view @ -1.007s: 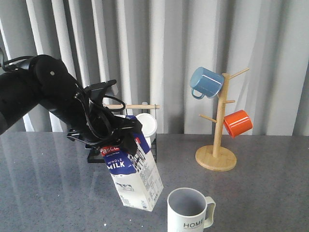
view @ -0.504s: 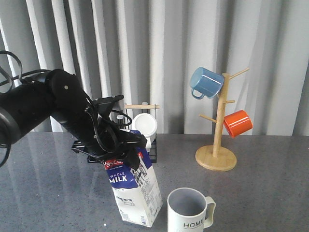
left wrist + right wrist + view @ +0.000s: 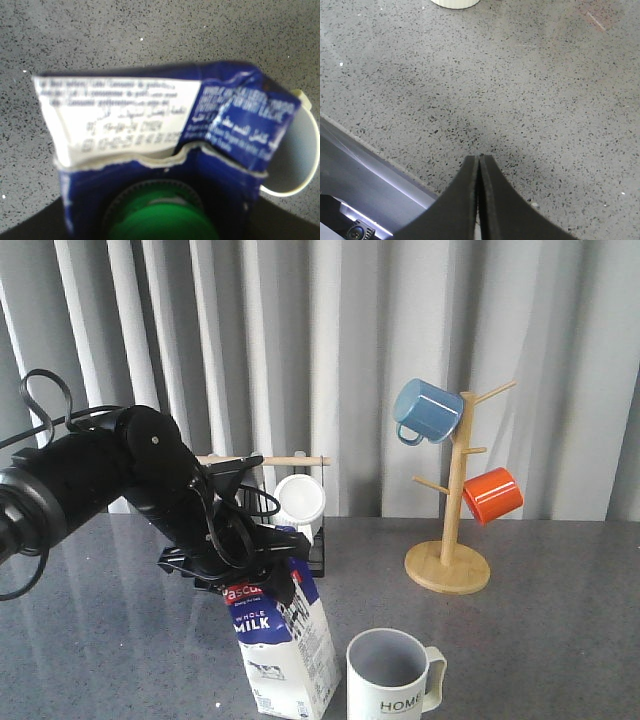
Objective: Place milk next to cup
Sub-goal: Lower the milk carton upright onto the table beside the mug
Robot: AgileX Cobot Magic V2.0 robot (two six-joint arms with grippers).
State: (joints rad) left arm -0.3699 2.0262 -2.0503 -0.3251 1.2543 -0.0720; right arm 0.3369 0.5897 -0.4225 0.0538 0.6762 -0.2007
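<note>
Change: since a second ago the left arm has carried the milk carton lower and nearer the cup, and the carton now leans less than it did.
Tabletop (image 3: 560, 640): grey speckled stone, under both arms; the right wrist view shows it bare beneath the right fingers.
Left arm (image 3: 110, 480): black, cabled, reaching in from the left above the carton's top.
Milk carton (image 3: 283, 645): blue-and-white gable-top pack with "WHOLE MILK" lettering, hanging below the left gripper, tilted with its top towards the arm; its base is at the tabletop, but whether it touches cannot be told.
Mug tree (image 3: 452, 530): wooden stand on a round base, well away from the left gripper on the far right side, bearing a blue mug (image 3: 427, 411) and an orange mug (image 3: 493, 494).
Cup (image 3: 390, 675): off-white "HOME" mug with grey inside, just beside the carton on the side away from the arm, handle pointing away from it.
White mug (image 3: 301, 502): lying on a black wire rack behind the left gripper.
Left gripper (image 3: 262, 552): clamped on the carton's gabled top; the left wrist view shows the torn ridge and green cap (image 3: 162, 215) close under it.
Right gripper (image 3: 479, 165): fingers pressed together, holding nothing, low over the stone.
</note>
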